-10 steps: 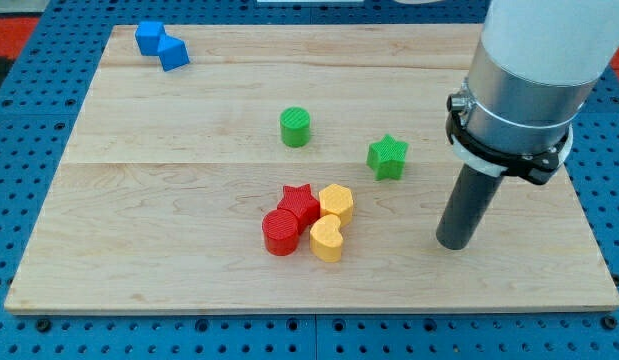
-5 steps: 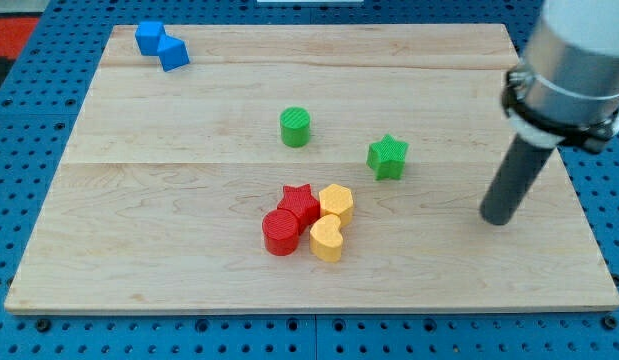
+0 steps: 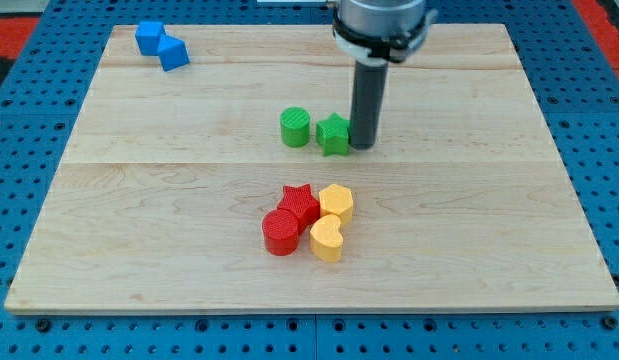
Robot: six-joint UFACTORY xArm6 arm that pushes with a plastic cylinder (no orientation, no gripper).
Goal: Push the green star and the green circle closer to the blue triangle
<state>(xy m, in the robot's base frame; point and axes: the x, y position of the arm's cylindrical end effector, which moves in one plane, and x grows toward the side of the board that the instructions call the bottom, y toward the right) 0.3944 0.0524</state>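
The green star [image 3: 333, 135] lies near the board's middle, just right of the green circle [image 3: 296, 127], a small gap between them. My tip [image 3: 362, 145] stands against the star's right side. Two blue blocks sit at the view's top left: one at the corner [image 3: 149, 37] and one just right of it [image 3: 173, 53]; which is the triangle is hard to tell. They lie far up and left of the green blocks.
A cluster sits below the green blocks: a red star [image 3: 300, 203], a red circle [image 3: 281, 233], a yellow hexagon [image 3: 336, 202] and a yellow heart [image 3: 327, 239]. The wooden board [image 3: 489, 250] rests on a blue pegboard.
My tip swung from the board's right side to the star's right side. The green star slid left and up, ending next to the green circle.
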